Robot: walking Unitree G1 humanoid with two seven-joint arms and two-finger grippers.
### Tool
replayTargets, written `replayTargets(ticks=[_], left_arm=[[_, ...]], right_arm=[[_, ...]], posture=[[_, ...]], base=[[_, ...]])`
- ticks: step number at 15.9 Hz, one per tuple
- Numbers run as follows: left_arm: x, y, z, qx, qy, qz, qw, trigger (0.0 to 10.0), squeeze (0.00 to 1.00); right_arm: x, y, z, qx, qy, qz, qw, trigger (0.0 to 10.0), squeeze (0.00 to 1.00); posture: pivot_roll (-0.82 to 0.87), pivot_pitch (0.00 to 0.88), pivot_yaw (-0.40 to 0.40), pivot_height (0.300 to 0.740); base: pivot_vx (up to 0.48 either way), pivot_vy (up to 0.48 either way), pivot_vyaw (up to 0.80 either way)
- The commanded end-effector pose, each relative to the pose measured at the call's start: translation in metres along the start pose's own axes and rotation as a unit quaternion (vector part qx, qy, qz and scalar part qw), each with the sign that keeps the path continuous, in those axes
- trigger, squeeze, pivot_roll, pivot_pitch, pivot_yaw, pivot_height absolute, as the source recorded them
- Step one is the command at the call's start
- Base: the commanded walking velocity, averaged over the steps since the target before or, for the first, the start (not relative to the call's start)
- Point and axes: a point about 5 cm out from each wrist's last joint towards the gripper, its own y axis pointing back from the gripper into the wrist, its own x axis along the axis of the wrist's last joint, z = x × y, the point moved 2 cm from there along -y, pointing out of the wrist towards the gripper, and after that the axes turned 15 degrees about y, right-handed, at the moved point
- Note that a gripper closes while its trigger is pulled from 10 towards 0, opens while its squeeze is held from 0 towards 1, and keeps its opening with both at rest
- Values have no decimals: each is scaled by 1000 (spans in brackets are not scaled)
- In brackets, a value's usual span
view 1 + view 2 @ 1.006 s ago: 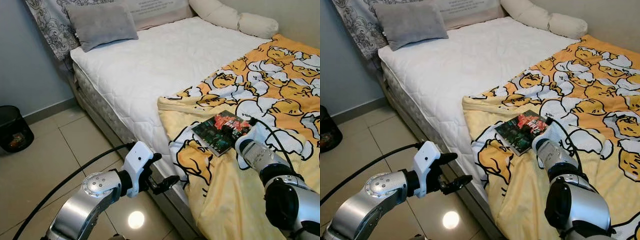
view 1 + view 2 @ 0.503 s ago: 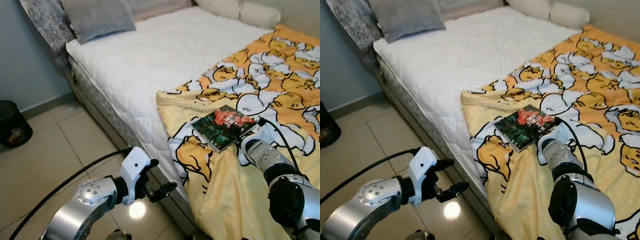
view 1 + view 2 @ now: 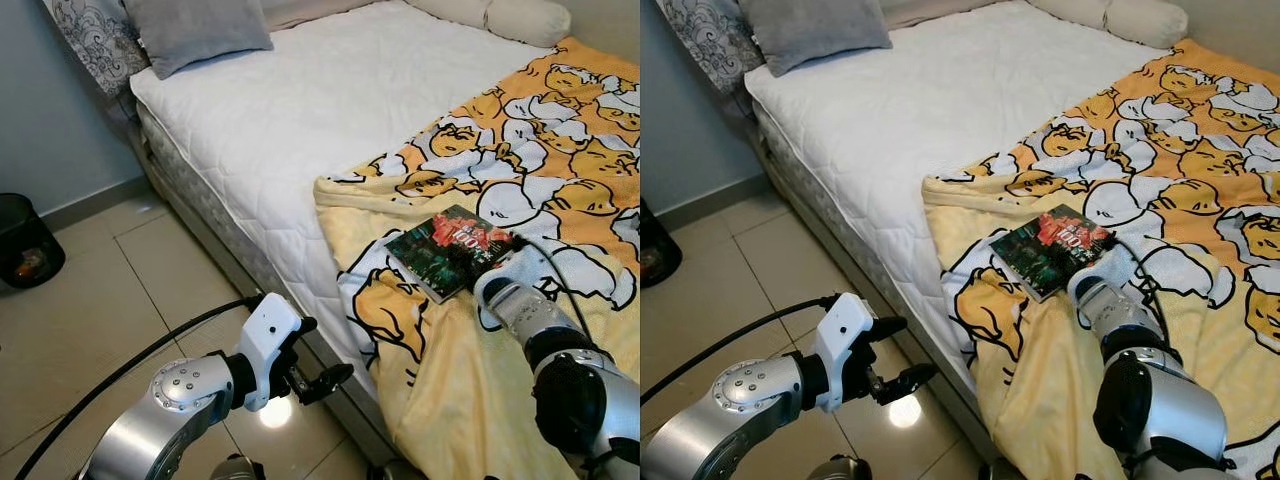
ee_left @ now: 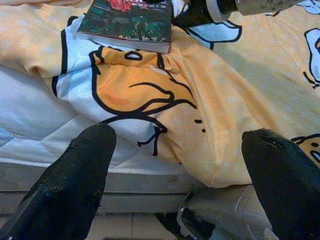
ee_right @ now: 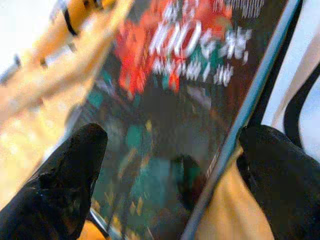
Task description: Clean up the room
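Observation:
A dark paperback book (image 3: pixel 450 250) with a red and green cover lies flat on the yellow duck-print blanket (image 3: pixel 560 170), near the bed's side edge. My right gripper (image 5: pixel 175 145) is at the book's near right corner. It is open, with one black finger (image 5: pixel 65 175) over the cover and the other (image 5: pixel 280 170) just past the book's edge on the blanket. My left gripper (image 3: pixel 322 350) hangs open over the floor beside the bed frame, its fingers pointing at the drooping blanket fold (image 4: pixel 150 95) below the book (image 4: pixel 127 24).
The white quilted mattress (image 3: pixel 330 100) takes up the bed's left half, with a grey pillow (image 3: pixel 195 30) and a cream bolster (image 3: pixel 520 18) at the head. A black bin (image 3: pixel 25 240) stands on the tiled floor (image 3: pixel 110 300) by the blue wall.
The view has shifted a little as the camera moved. My right gripper stays at the book's corner, and my left gripper sits slightly lower beside the bed frame.

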Motion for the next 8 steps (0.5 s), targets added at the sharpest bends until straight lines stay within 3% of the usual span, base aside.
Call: replayTargets(ticks=[1, 2, 5, 8], left_arm=[[0, 0, 4, -3, -3, 1, 1000, 10000, 1000], [-2, -1, 6, -3, -2, -1, 1000, 10000, 1000], [-3, -2, 7, -1, 2, -2, 1000, 10000, 1000], [-3, -2, 6, 3, 3, 1, 1000, 10000, 1000]], right_arm=[[-10, 0, 1, -7, 9, -23, 1000, 10000, 0], [-23, 1, 8, -39, -2, -42, 998, 10000, 0], [-30, 2, 10, -50, -32, -47, 997, 10000, 0], [-22, -2, -11, 10, -112, -19, 994, 10000, 0]], posture=[[72, 120, -27, 740], [77, 121, -35, 740], [80, 124, -44, 740], [80, 125, -47, 740]], base=[[0, 0, 0], [0, 0, 0], [0, 0, 0], [0, 0, 0]])
